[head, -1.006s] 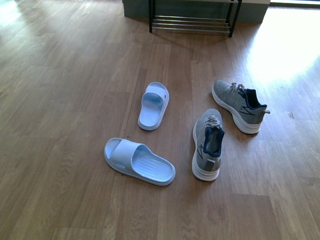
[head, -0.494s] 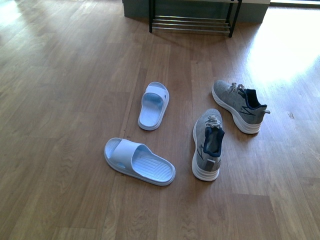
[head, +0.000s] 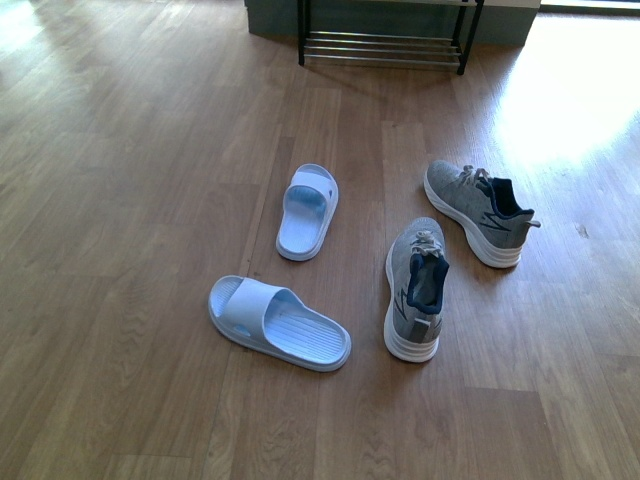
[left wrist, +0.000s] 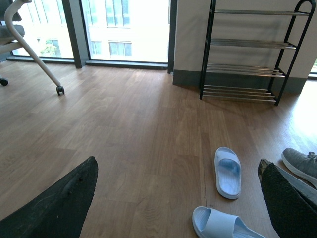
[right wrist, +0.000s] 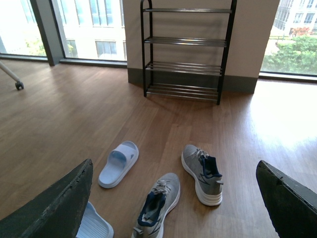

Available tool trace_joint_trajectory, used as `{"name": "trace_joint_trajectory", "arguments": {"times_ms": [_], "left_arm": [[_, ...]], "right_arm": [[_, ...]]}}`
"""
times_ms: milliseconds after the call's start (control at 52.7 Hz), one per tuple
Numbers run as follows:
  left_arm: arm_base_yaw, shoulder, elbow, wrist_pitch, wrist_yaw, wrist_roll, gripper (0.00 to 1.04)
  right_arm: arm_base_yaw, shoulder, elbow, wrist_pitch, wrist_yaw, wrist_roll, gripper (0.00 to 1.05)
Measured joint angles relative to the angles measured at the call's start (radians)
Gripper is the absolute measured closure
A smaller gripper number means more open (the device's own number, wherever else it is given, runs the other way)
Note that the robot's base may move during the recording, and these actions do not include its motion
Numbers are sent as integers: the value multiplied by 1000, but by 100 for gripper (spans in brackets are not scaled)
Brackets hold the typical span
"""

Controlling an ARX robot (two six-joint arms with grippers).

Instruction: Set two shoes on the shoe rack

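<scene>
Front view shows me no arm, only a grey knit white-soled sneaker point(head: 415, 290) and its mate point(head: 478, 212) on the floor; left wrist view: left jaws wide apart, empty, black chrome-barred shoe rack point(left wrist: 247, 49) far ahead; right wrist view: right jaws likewise, sneakers just ahead, so I'd start there.

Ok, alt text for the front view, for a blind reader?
A near grey sneaker and a far grey sneaker lie on wooden floor, right of a near blue slide and far blue slide; the shoe rack stands beyond.
</scene>
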Motion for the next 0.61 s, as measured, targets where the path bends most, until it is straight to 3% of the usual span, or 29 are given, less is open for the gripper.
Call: {"name": "trace_joint_trajectory", "arguments": {"times_ms": [608], "left_arm": [[0,0,0,0,2,0,9]], "right_arm": [[0,0,0,0,2,0,9]]}}
